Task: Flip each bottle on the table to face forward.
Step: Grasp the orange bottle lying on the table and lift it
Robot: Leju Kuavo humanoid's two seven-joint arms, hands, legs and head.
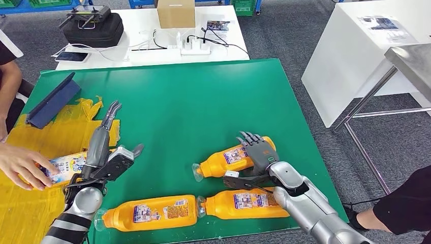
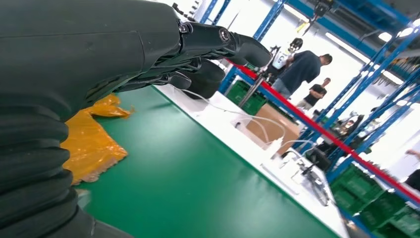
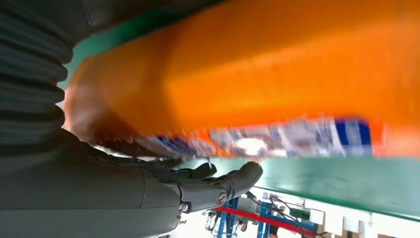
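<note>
Right robot hand [image 1: 256, 152] draped over orange bottle [image 1: 228, 160] lying on green tabletop [image 1: 203, 107], fingers curled around its body. Best rolled gently, label upward. Left robot hand [image 1: 109, 152] spread, empty.

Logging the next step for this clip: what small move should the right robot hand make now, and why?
Probably close around and roll the upper orange bottle. The right robot hand lies over its base end with fingers draped on it, the bottle lies on the green table, and the left robot hand hovers empty.
</note>
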